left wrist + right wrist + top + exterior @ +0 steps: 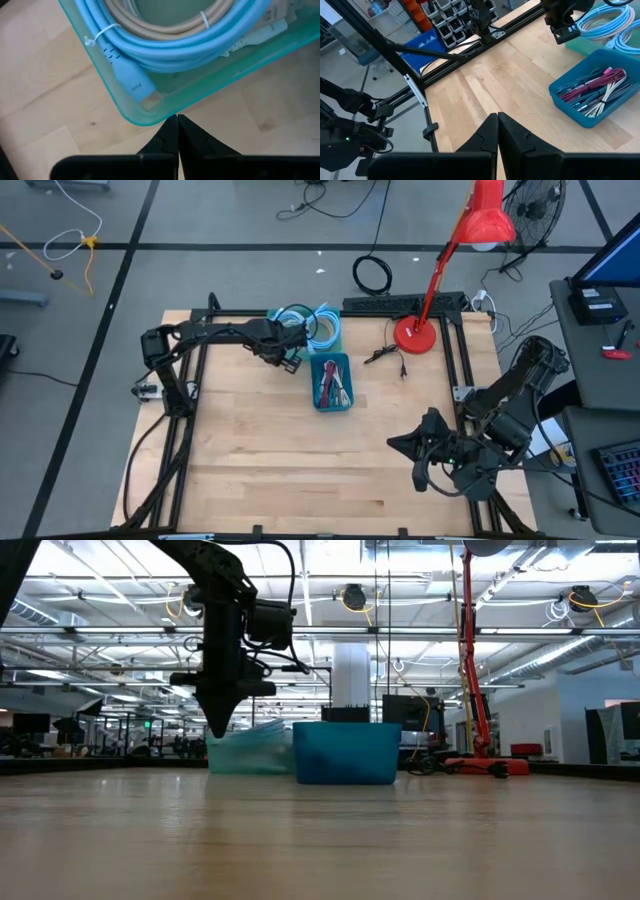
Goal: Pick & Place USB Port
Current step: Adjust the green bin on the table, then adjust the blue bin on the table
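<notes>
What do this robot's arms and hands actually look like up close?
Both arms are matte black, built from jointed segments with black cables running along them. The left hand tapers to a narrow black point. In the wrist views each hand's two fingers are black wedges that meet at sharp tips. The right hand is black too, with no markings visible.

Both arms' fingers [177, 131] pressed together, empty
</notes>
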`<state>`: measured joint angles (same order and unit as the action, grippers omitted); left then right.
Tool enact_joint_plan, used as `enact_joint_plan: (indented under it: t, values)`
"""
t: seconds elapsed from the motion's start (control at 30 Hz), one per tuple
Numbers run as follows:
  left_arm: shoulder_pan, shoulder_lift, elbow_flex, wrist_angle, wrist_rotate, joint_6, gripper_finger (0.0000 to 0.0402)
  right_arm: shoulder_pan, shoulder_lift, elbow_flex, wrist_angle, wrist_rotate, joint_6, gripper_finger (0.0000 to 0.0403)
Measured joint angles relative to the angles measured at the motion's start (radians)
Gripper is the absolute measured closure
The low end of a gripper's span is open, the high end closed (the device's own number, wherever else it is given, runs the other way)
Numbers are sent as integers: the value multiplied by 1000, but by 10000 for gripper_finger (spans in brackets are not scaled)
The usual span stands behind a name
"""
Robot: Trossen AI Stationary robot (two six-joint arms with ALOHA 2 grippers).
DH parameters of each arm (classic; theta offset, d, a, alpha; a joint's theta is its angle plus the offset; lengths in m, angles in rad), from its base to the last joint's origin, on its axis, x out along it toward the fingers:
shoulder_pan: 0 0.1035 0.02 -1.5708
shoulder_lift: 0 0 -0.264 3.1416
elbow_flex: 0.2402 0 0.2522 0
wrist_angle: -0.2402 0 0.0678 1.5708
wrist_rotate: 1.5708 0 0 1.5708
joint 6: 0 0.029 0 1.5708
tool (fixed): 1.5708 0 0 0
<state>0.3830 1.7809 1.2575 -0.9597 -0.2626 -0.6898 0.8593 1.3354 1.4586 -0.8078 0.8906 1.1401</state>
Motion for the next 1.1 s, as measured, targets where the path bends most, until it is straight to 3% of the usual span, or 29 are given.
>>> enact_joint_plan:
  t: [0.8, 1.1]
  values:
    - [7, -6, 0, 16, 7, 32, 401, -5, 0, 0, -9, -5, 12, 403]
    - [-91, -175, 2, -20, -47, -79, 401, -9, 0, 0, -13, -5, 0, 403]
